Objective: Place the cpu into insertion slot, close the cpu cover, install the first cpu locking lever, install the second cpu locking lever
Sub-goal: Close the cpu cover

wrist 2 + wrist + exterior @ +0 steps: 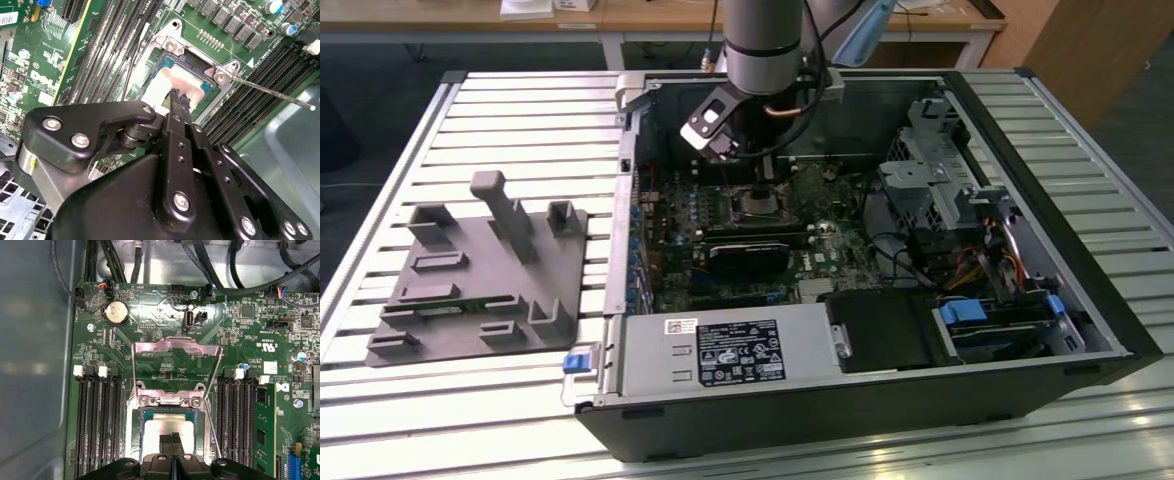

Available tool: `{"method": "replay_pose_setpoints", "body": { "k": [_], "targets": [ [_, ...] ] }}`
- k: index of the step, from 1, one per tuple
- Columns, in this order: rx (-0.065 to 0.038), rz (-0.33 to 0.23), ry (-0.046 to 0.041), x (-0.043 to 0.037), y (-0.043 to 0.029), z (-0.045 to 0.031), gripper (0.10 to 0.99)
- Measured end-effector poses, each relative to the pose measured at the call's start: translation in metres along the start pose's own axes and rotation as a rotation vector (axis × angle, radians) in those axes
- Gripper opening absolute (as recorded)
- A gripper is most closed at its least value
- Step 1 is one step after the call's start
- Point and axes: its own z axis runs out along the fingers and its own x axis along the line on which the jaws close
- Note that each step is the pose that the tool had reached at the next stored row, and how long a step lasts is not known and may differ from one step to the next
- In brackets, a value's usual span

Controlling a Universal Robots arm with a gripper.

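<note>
cpu (152, 435) lies in insertion slot (197, 64). Gripper (172, 439) fingers pressed together, nothing held, tips at cpu top; contact likely, unclear. cpu cover (136, 367) upright, open. Locking lever (270, 91) free. Cover and both levers pending.

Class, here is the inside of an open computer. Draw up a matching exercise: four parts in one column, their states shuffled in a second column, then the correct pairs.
Parts
1. flat square silver-grey cpu
2. thin square silver metal cpu cover
3. thin steel-wire locking lever
4. black robot hand

States
A. seated in the square black insertion slot
B. shut, tips at the chip
C. unlatched, slanting over the long black memory slots
D. swung open, clear of the slot

Pairs: 1-A, 2-D, 3-C, 4-B
</note>
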Motion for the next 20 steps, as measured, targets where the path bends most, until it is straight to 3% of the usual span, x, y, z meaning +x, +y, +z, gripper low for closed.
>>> {"method": "replay_pose_setpoints", "body": {
  "k": [14, 20],
  "targets": [
    [0.000, 0.000, 0.0021, -0.0004, 0.0014, -0.0218, 0.106],
    [0.000, 0.001, 0.0151, -0.0008, 0.0024, -0.0370, 0.106]
  ]
}}
